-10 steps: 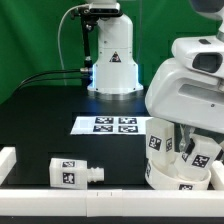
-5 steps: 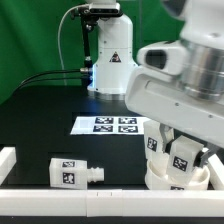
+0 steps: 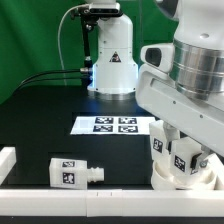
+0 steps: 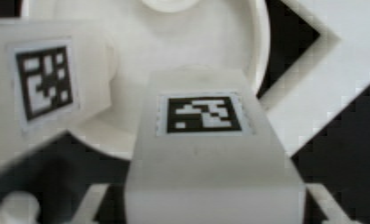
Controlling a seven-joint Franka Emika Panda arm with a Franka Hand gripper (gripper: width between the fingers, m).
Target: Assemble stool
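The round white seat [image 3: 186,180] lies at the exterior view's lower right, against the front rail. One tagged leg [image 3: 158,146] stands upright on it. My gripper [image 3: 190,150] comes down from above and is shut on a second tagged leg [image 3: 186,158], which it holds upright on the seat. In the wrist view this held leg [image 4: 207,150] fills the middle between my fingers [image 4: 104,196], with the seat [image 4: 182,40] behind it and the other leg [image 4: 49,80] beside it. A third leg [image 3: 75,172] lies loose on its side at the lower left.
The marker board [image 3: 115,124] lies flat mid-table. The arm's base [image 3: 110,55] stands at the back with cables running to the left. White border rails run along the left side [image 3: 8,160] and the front edge [image 3: 90,192].
The arm's big body has swung left over the seat. The held leg has shifted slightly left and stands straighter on the seat. The loose leg has not moved.
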